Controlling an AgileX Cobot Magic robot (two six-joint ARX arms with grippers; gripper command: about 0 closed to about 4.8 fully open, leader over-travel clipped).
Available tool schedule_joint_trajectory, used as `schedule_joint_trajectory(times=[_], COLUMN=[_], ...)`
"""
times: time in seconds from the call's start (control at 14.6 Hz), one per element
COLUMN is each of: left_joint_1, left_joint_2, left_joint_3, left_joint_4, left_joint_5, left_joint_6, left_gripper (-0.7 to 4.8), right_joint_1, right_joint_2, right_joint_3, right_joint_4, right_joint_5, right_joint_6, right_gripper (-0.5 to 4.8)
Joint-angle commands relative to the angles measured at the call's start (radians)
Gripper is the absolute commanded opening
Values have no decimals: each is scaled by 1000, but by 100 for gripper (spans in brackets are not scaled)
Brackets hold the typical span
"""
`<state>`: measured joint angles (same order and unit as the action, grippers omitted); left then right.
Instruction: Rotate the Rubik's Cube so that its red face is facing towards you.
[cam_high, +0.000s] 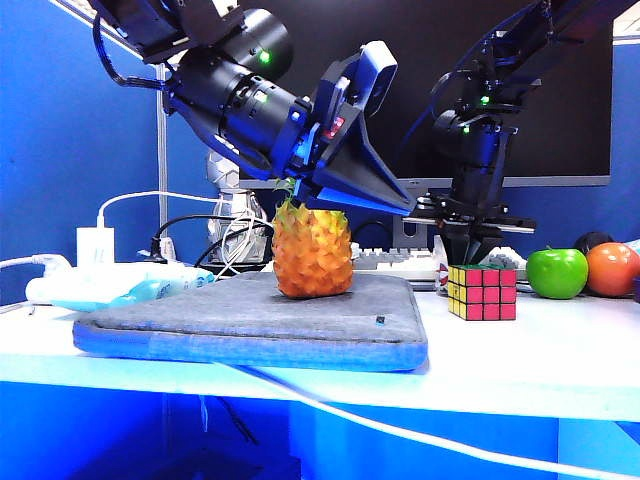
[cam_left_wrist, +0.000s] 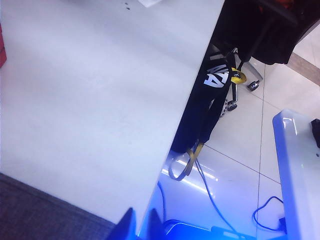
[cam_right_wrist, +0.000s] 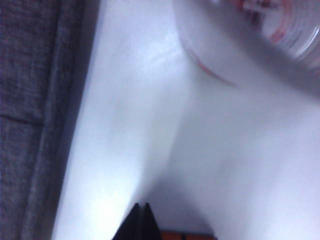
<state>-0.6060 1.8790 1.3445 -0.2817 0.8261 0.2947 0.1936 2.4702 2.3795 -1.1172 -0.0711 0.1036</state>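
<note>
Pinkish-red stickers are already shown toward the exterior camera on the Rubik's Cube (cam_high: 483, 292), which rests on the white surface (cam_high: 520, 360) just right of the grey pad (cam_high: 250, 320). Directly above the cube, just clear of its top, the right gripper (cam_high: 470, 243) is poised pointing down, its jaws pressed together on nothing. The left gripper (cam_high: 400, 205) is held farther off, above the pineapple toy (cam_high: 312, 250), its jaws nearly closed and empty. The right arm is judged nearer for any further turning.
</note>
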Motion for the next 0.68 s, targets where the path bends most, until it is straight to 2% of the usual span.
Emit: schedule_joint_trajectory(times=[0.07, 0.27, 0.41, 0.55, 0.68], left_joint_1=[-1, -1, 2, 31, 92], left_joint_2=[-13, -113, -270, -412, -535], left_joint_3=[4, 4, 4, 4, 4], left_joint_4=[32, 97, 122, 124, 108], left_joint_5=[-4, -145, -315, -360, -372], left_joint_6=[-22, -49, -48, -67, -148], left_gripper=[49, 47, 42, 41, 25], right_joint_1=[-2, -3, -9, -16, -16], right_joint_2=[-68, -202, -366, -515, -673], right_joint_3=[6, 6, 6, 6, 6], right_joint_4=[138, 206, 205, 209, 192], right_joint_5=[-5, 56, 99, 104, 148], right_joint_6=[0, -40, -57, -51, -89], right_gripper=[-1, -1, -1, -1, -1])
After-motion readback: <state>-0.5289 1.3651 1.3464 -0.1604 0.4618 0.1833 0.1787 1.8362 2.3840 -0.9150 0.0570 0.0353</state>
